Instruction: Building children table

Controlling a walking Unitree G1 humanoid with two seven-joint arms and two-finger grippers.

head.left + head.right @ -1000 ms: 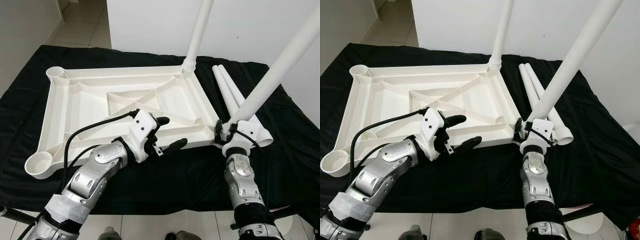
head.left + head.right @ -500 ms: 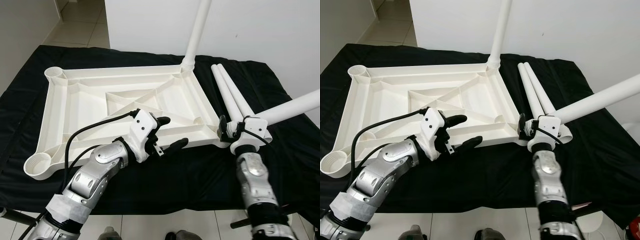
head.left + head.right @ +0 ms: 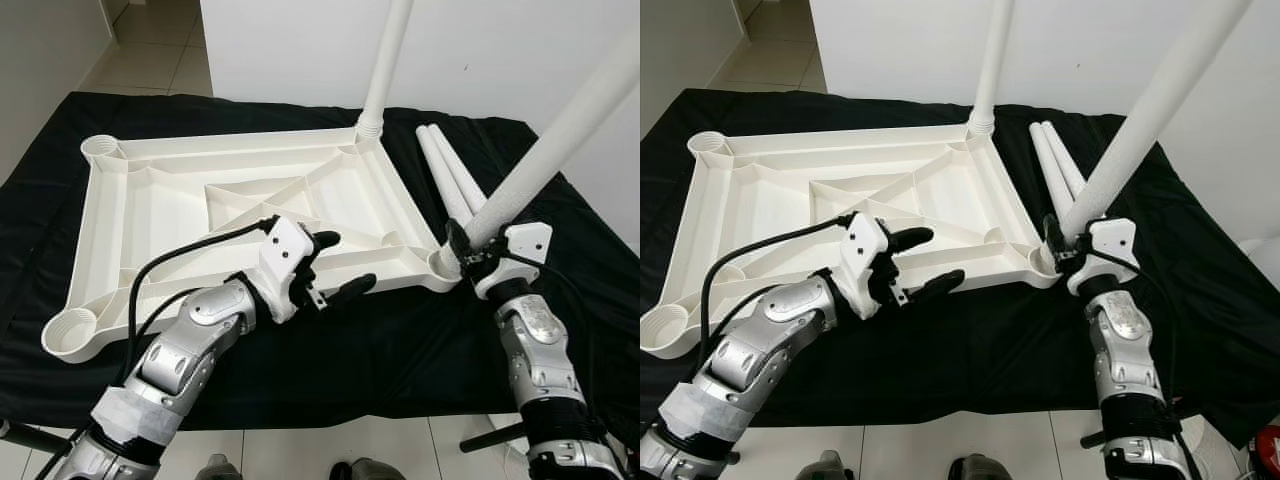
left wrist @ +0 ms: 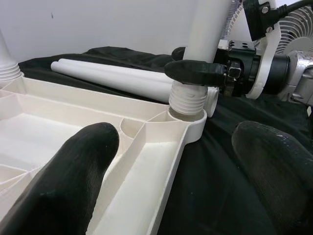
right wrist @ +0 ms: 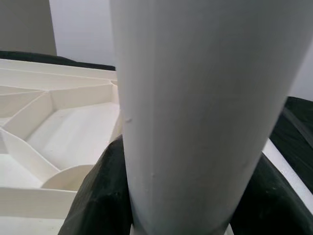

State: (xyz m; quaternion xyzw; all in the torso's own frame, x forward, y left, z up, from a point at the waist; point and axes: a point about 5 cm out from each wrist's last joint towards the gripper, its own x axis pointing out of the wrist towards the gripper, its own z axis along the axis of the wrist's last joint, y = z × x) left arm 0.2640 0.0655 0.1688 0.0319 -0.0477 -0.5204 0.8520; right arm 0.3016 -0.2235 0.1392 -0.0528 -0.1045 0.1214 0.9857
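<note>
Right gripper (image 3: pixel 468 243) is clamped low on a white table leg (image 3: pixel 560 140), just above its threaded end, which sits in the near right corner socket (image 4: pixel 188 116) of the upturned white tabletop (image 3: pixel 150 215). The leg tilts up and to the right. Left gripper (image 3: pixel 335 265) hovers over the tabletop's near rim, fingers (image 4: pixel 73 166) spread apart, holding nothing. A second leg (image 3: pixel 385 60) stands upright in the far right corner. Two spare legs (image 3: pixel 445 175) lie beside the tabletop on the black cloth (image 3: pixel 400 340). White wall (image 3: pixel 500 50) behind; tiled floor (image 3: pixel 160 40) at far left.
</note>
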